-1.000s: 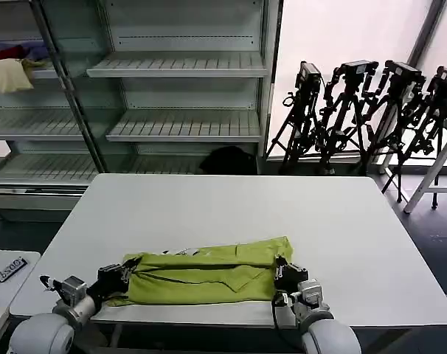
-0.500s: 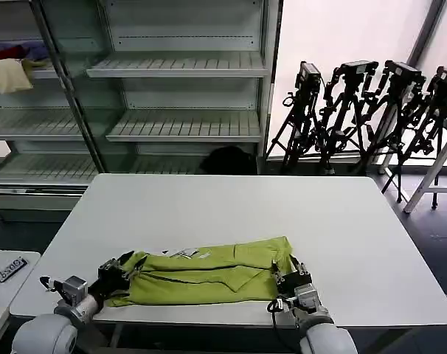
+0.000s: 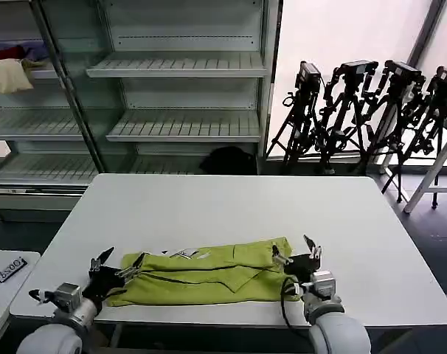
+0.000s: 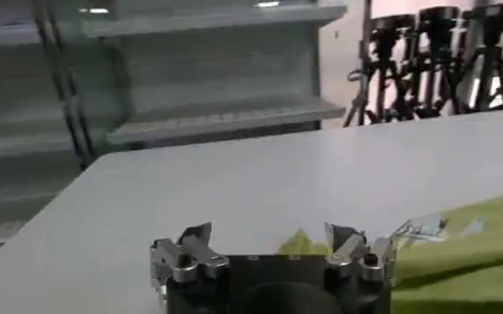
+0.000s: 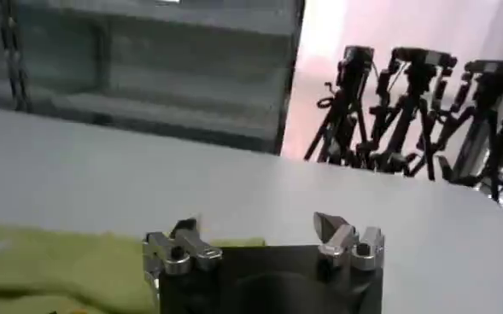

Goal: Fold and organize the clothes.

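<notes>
The T-shirt (image 3: 205, 271) lies folded into a long band near the front edge of the white table (image 3: 231, 206) (white print showing at its top edge). The left gripper (image 3: 114, 265) sits at its left end, fingers spread, holding nothing. The right gripper (image 3: 296, 254) sits at its right end, likewise spread and empty.

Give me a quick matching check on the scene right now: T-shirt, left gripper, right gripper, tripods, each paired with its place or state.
Things:
1. T-shirt
2. left gripper
3. right gripper
4. tripods

Places or states:
A. open, at the shirt's right end
B. standing on the floor beyond the table
C. folded into a long band near the table's front edge
D. open, at the shirt's left end

Pairs: 1-C, 2-D, 3-A, 4-B
</notes>
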`<state>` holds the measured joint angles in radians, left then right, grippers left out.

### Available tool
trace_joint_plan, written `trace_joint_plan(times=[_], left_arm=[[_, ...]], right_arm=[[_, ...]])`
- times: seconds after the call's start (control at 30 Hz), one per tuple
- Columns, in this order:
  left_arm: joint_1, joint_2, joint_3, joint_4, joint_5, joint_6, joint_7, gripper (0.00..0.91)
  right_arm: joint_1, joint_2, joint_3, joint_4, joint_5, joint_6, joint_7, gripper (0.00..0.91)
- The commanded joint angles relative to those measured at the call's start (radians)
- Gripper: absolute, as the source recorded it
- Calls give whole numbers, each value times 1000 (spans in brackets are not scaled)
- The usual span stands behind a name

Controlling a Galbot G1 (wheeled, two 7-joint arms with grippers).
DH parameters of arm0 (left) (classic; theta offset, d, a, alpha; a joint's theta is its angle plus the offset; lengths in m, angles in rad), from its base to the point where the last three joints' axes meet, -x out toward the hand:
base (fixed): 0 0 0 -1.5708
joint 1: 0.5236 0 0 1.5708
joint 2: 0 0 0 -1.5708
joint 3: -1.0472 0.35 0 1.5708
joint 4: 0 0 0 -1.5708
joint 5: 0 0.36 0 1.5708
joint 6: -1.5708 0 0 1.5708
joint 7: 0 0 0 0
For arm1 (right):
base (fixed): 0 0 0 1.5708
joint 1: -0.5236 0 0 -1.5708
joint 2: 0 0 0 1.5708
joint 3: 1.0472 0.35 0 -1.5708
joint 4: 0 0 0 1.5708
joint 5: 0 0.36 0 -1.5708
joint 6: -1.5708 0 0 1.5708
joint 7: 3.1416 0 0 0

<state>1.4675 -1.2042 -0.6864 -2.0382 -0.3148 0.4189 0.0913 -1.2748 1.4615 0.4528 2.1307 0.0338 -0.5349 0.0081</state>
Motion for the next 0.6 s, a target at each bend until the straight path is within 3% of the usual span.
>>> trace_joint_plan(times=[0.03,0.13,0.2,0.23,0.33,0.43,0.53,0.6], left_arm=[[48,-124,38,-12,28,-15,-194,907],[33,-139,47,2,23,-12,-204,907],[31,-140,52,1,9,-7,-209,856],[32,-142,54,-1,3,5,-209,705],[34,-148,61,-4,-13,27,-208,514],[33,-164,65,-5,-16,44,-203,161],[32,-169,72,-3,-26,61,-203,30],[30,-173,73,-1,-30,64,-203,20]], right_arm=[[59,4,28,22,133,20,34,907],[51,6,28,18,131,25,32,907],[48,3,33,16,130,27,32,907],[48,3,36,16,130,27,32,907],[48,1,43,17,131,27,31,907],[50,1,45,17,130,27,32,907],[51,2,45,15,129,27,32,907],[51,3,47,13,128,27,33,907]])
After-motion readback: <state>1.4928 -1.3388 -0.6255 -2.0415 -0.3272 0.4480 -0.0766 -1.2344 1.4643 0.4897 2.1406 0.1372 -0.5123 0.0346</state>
